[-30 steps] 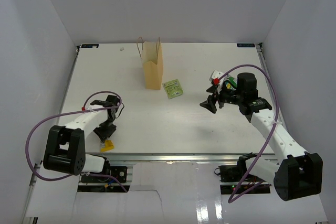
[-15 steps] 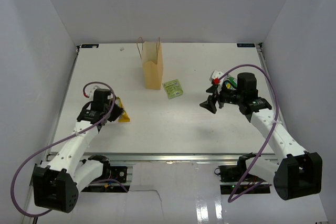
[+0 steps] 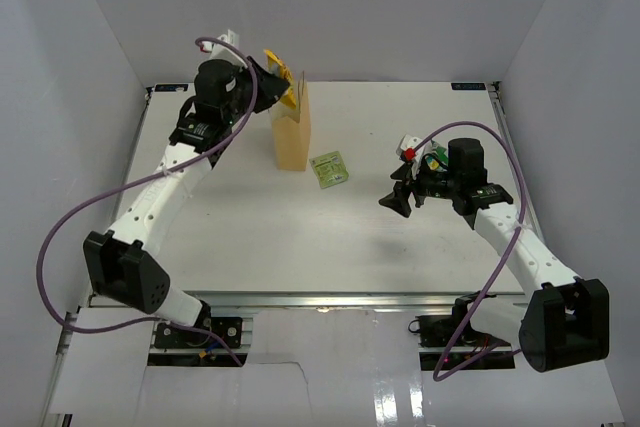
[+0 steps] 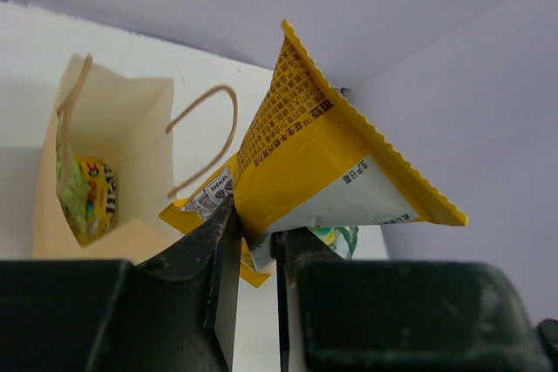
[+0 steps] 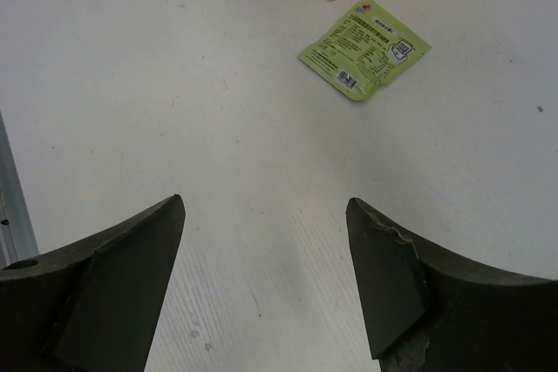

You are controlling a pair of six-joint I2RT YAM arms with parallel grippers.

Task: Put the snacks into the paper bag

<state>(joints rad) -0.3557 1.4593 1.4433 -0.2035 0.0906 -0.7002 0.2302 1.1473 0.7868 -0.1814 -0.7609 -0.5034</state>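
**Top view.** White table (image 3: 250, 237), enclosed by plain white walls (image 3: 330, 7).
- Paper bag (image 3: 292, 137): upright, at the far centre of the table.
- Left gripper (image 3: 268, 75): raised at the bag's top, on its left side, and clamped on a yellow packet (image 3: 280, 72) held level with the handles.
- Light-green packet (image 3: 328, 168): flat on the table, just beside the bag on its right.
- Right gripper (image 3: 403, 193): to the right of that packet and apart from it, well above the table.

**Left wrist view.**
- The jaws are pressed together on the yellow packet's lower corner, and the packet stands up above them.
- The bag is below with its mouth open and its loop handles (image 4: 205, 132) up.
- One yellow-and-green packet (image 4: 87, 198) lies inside the bag.

**Right wrist view.**
- The fingers (image 5: 113, 276) are spread wide with nothing between them and bare table beneath.
- The light-green packet lies ahead, near the bag's base and not touching it.
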